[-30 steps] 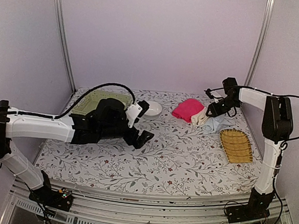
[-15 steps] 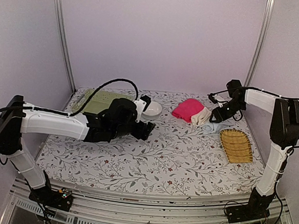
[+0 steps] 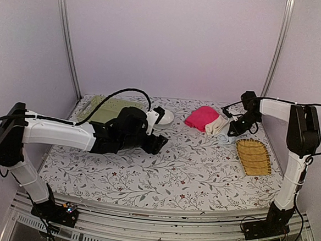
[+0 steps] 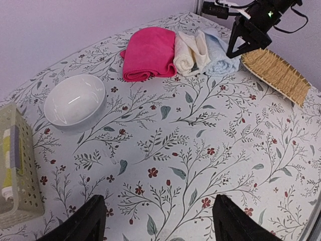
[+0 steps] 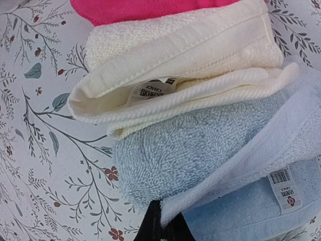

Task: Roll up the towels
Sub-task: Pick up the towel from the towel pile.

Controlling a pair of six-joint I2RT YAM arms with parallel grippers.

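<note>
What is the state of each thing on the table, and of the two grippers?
pink towel, folded over, lying flat
cream towel, loosely folded, label showing
blue towel, bunched, one edge pinched
bowl, upright, empty
basket, upright, something yellow inside
tray, flat, empty
left gripper, open, holding nothing
right gripper, shut on blue towel

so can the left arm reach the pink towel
Probably yes: only bare table lies between the open left gripper and the pink towel; the white bowl sits aside, and the right gripper is at the blue towel.
</note>
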